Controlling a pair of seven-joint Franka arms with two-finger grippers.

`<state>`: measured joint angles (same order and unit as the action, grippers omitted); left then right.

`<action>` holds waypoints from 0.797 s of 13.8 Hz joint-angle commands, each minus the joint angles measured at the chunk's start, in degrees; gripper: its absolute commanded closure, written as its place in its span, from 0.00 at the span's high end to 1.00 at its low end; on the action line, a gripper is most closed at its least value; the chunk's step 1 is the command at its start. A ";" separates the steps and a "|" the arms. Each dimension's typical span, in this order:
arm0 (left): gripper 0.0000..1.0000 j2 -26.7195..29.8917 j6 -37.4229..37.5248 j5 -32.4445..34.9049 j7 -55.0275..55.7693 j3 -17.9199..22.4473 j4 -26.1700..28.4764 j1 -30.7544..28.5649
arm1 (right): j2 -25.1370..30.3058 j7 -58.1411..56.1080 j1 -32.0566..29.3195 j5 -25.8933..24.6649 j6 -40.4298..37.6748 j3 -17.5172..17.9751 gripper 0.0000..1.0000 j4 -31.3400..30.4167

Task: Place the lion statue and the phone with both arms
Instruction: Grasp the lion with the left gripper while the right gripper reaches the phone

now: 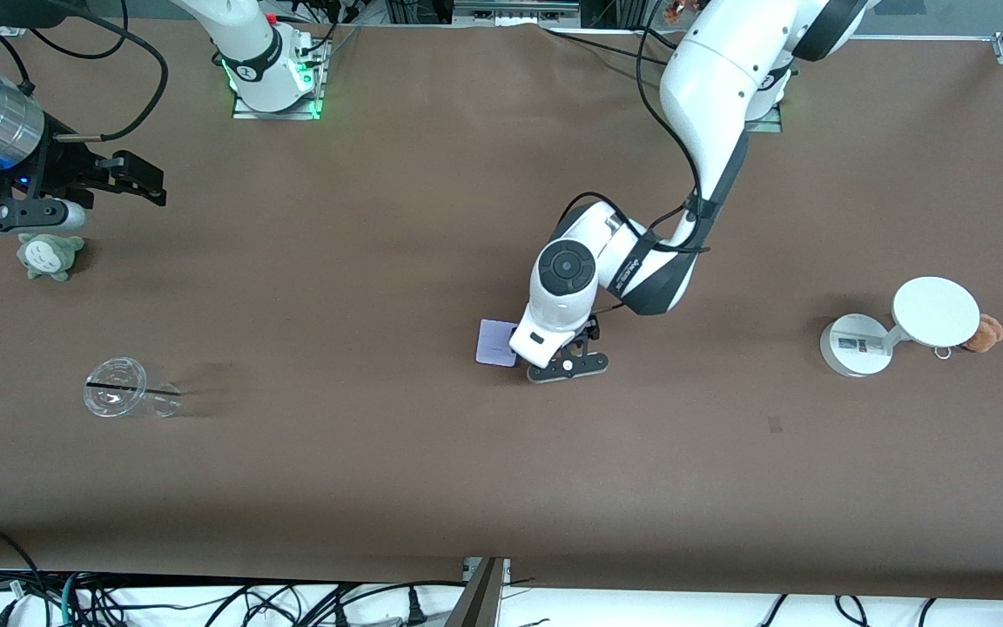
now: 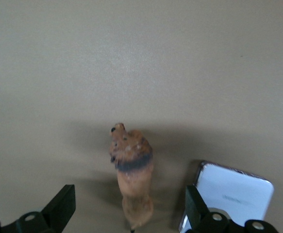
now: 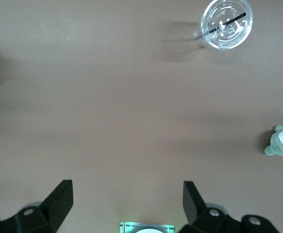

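Both grippers are spread wide with nothing in them. The left gripper [image 2: 126,213] is low over the middle of the table, fingers either side of the lion statue [image 2: 131,182], not touching it, and the phone [image 1: 495,341] lies flat just beside the lion. The right gripper [image 1: 131,178] waits up over the right arm's end, near the grey-green plush toy [image 1: 49,255].
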<state>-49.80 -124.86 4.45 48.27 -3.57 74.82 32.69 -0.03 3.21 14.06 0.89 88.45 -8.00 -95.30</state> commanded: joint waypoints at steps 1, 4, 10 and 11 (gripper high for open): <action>1.00 -2.75 -1.61 1.53 1.21 0.94 -2.92 1.06 | -1.11 0.22 1.05 0.69 1.28 0.27 1.00 -0.06; 1.00 -2.93 -1.70 1.53 1.30 1.20 -3.01 1.06 | -2.95 0.92 2.02 3.23 4.00 0.27 1.00 -0.06; 0.19 -2.76 -1.44 1.70 2.00 1.38 -2.92 1.06 | -7.25 10.84 6.32 4.38 8.74 0.27 1.00 0.38; 0.04 -2.76 -1.52 2.14 2.00 1.29 -2.92 1.06 | -8.22 11.38 7.11 4.47 9.88 0.27 1.00 0.38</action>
<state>-51.83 -126.89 4.75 49.02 -3.04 73.53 32.92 -6.89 12.49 20.08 4.39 96.71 -7.53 -95.32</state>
